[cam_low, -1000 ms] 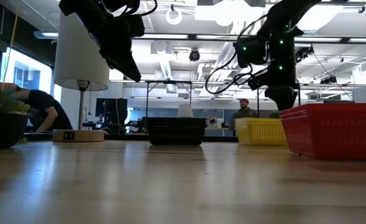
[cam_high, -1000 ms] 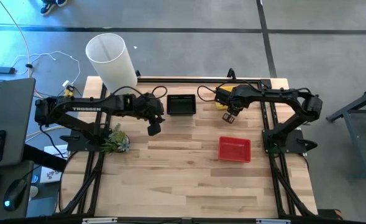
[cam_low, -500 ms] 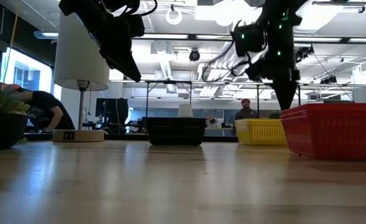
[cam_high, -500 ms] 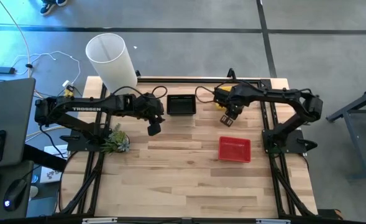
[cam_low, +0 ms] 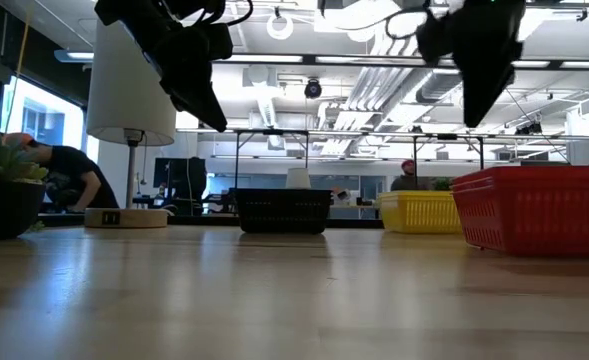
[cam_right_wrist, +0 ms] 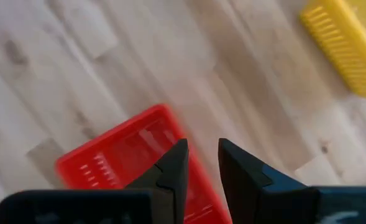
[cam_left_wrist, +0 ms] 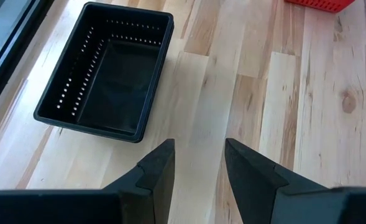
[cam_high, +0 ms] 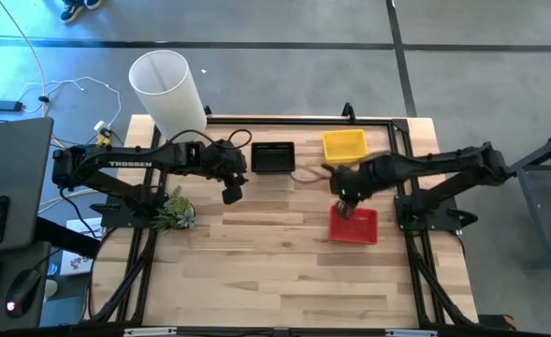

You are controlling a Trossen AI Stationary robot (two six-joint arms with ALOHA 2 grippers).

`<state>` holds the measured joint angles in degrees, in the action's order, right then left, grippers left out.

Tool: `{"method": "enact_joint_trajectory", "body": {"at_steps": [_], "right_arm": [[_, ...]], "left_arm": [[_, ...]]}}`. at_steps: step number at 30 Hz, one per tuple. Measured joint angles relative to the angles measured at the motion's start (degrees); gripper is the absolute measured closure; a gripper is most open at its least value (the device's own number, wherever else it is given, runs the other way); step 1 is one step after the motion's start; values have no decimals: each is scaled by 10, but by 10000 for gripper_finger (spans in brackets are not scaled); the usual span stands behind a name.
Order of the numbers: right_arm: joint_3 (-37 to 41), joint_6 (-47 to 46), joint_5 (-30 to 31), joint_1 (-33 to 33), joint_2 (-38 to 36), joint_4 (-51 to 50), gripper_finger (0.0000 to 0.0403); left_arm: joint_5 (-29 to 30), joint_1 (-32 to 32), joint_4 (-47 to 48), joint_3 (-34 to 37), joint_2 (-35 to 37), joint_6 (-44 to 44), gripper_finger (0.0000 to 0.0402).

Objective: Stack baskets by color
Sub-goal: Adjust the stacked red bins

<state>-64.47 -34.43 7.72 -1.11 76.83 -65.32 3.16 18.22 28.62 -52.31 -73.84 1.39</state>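
High view: no stacking evident; yellow basket [cam_high: 344,145], black basket [cam_high: 273,157] and red basket [cam_high: 353,225] lie apart. Right tool [cam_high: 343,198], mostly shut, hovers above red; left tool [cam_high: 232,194], open, waits beside black.

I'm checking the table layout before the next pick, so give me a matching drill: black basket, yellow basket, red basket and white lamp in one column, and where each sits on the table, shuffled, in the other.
Things:
1. black basket
2. yellow basket
3. red basket
4. white lamp

Places, as the high view shows them:
A. under the right gripper, nearer the middle of the table
B. far left corner
C. far edge, middle, just ahead of the left gripper
D. far edge, to the right of the black one

Pairs: 1-C, 2-D, 3-A, 4-B
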Motion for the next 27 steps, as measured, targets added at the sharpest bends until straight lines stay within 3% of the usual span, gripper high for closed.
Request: {"method": "enact_joint_trajectory", "body": {"at_steps": [18,27], "right_arm": [[2,-351,98,-302,0,19,328],[73,-404,101,-373,0,144,328]], "left_arm": [[0,0,0,0,0,1,273],[0,0,0,0,0,1,273]]}}
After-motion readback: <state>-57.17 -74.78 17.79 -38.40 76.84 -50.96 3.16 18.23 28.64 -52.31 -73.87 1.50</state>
